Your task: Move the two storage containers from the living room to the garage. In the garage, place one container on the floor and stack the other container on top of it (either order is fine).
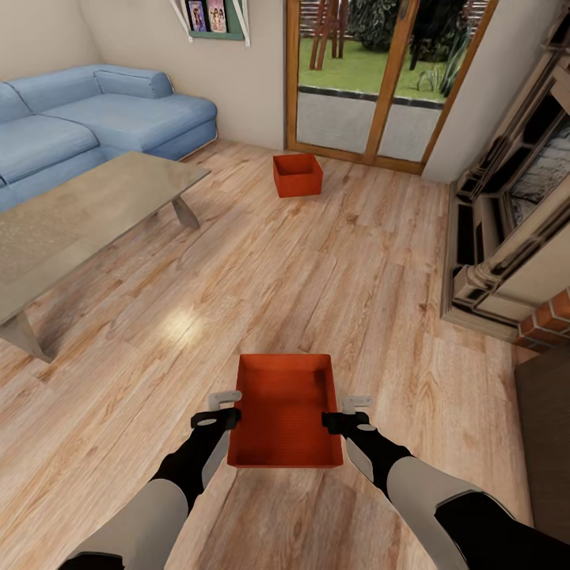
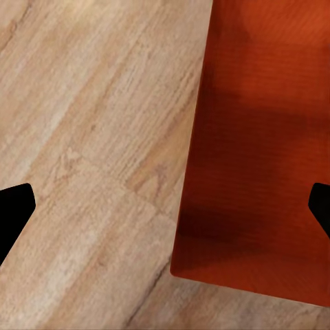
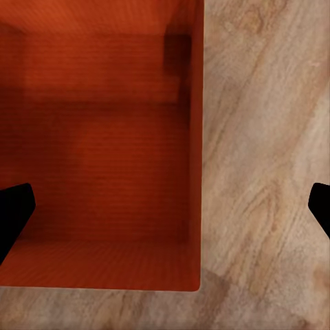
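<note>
Both grippers, my left gripper (image 1: 224, 404) and right gripper (image 1: 346, 412), hang spread astride the near storage container's (image 1: 285, 408) long walls, ready to clamp it from both sides for carrying.

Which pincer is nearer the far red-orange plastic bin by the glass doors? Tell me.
Right, though only slightly. That far red-orange plastic bin sits ahead, slightly right of centre; the right pincer and the left pincer flank the near bin.
</note>
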